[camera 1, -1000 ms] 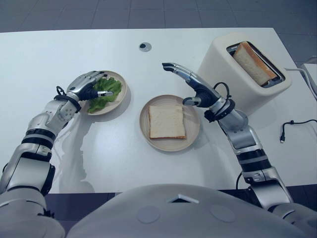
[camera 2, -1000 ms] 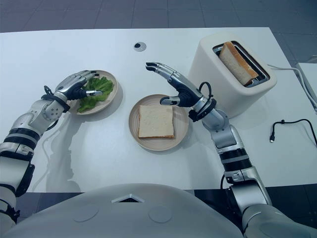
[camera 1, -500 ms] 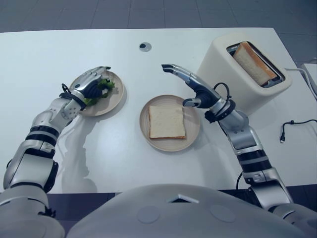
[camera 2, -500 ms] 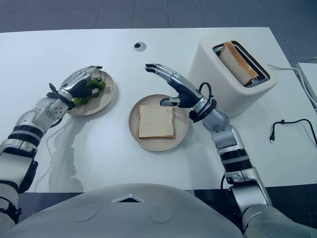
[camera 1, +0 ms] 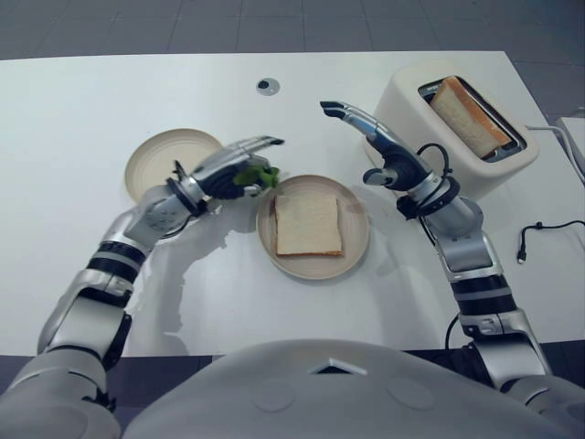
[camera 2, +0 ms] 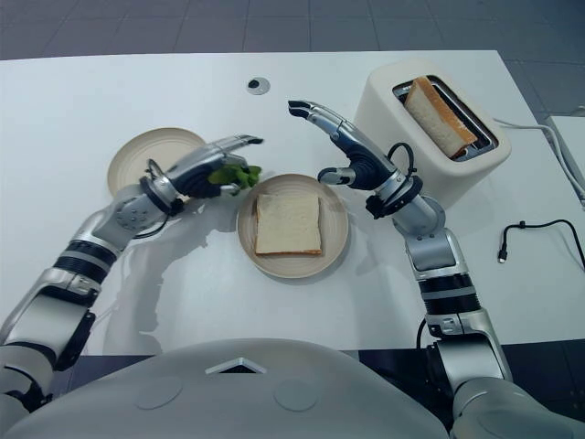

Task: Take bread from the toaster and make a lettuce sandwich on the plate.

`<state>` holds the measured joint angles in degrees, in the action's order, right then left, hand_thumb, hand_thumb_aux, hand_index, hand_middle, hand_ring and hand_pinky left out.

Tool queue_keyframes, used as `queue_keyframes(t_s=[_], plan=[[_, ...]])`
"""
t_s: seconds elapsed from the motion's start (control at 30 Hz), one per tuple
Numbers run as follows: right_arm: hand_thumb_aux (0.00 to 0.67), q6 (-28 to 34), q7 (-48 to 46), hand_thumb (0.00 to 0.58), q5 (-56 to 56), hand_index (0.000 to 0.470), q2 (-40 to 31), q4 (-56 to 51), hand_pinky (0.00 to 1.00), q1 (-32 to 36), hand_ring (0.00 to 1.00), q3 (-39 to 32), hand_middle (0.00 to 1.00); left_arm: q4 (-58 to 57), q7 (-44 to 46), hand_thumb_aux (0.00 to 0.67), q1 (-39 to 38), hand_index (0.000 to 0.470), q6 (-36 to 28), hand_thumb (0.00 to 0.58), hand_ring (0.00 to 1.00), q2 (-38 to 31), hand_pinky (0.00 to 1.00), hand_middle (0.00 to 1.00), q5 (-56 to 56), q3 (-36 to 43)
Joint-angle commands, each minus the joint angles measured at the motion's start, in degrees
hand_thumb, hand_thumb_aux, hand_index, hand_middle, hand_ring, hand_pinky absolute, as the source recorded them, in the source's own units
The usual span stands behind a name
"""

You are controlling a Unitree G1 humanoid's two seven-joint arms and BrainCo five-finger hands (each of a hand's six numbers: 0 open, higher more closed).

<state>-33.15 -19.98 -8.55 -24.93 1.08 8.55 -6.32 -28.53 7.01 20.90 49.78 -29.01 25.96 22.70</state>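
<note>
Lettuce step in hand, with left hand [camera 1: 222, 170] clamped on lettuce [camera 1: 255, 176] beside plate [camera 1: 315, 273] of bread [camera 1: 308, 223], right hand [camera 1: 382, 154] splayed empty; next, laying it flat on the bread.

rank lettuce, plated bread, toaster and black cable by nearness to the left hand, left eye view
1. lettuce, held in the left hand.
2. bread slice, on the plate to its right.
3. toaster, far right.
4. black cable, right edge.

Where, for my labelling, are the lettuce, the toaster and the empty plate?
lettuce [camera 1: 256, 176]: left eye view, leafy clump
toaster [camera 1: 407, 91]: left eye view, side wall
empty plate [camera 1: 160, 155]: left eye view, bare centre
</note>
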Motion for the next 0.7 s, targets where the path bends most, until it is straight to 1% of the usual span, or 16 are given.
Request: queue_keyframes(t_s=[0.03,0.2,0.47,0.6,0.63,0.67,0.7], plan=[[0.0,-0.13,-0.66,0.0,0.86,0.0,-0.32,0.19,0.0,0.28,0.0,0.29,0.0,2.04,1.83,0.67,-0.98,0.47,-0.15,0.58,0.0,2.85,0.0,0.0,1.78,2.36],[0.0,-0.27,-0.87,0.0,0.82,0.0,-0.24,0.16,0.0,-0.02,0.0,0.38,0.0,4.16,3.15,0.67,-1.76,0.47,-0.12,0.58,0.0,5.77,0.0,0.0,2.56,4.22],[0.0,-0.37,-0.94,0.0,0.72,0.0,-0.33,-0.15,0.0,-0.06,0.0,0.39,0.0,6.32,6.55,0.67,-3.16,0.47,-0.08,0.58,0.0,7.24,0.0,0.0,1.39,5.72],[0.0,-0.4,-0.9,0.0,0.57,0.0,-0.33,-0.37,0.0,0.0,0.0,0.36,0.0,5.8,6.58,0.67,-3.07,0.47,-0.71,0.58,0.0,7.53,0.0,0.0,2.35,5.29],[0.0,-0.41,-0.88,0.0,0.53,0.0,-0.34,-0.4,0.0,0.0,0.0,0.38,0.0,5.43,6.5,0.473,-3.0,0.332,-0.8,0.53,0.0,7.52,0.0,0.0,2.79,5.31],[0.0,-0.44,-0.87,0.0,0.5,0.0,-0.35,-0.5,0.0,0.03,0.0,0.38,0.0,5.36,6.48,0.0,-3.11,0.0,-0.84,0.0,0.0,7.46,0.0,0.0,3.02,5.34],[0.0,-0.46,-0.87,0.0,0.45,0.0,-0.36,-0.58,0.0,0.05,0.0,0.38,0.0,5.38,6.56,0.0,-3.21,0.0,-0.85,0.0,0.0,7.42,0.0,0.0,3.12,5.4]])
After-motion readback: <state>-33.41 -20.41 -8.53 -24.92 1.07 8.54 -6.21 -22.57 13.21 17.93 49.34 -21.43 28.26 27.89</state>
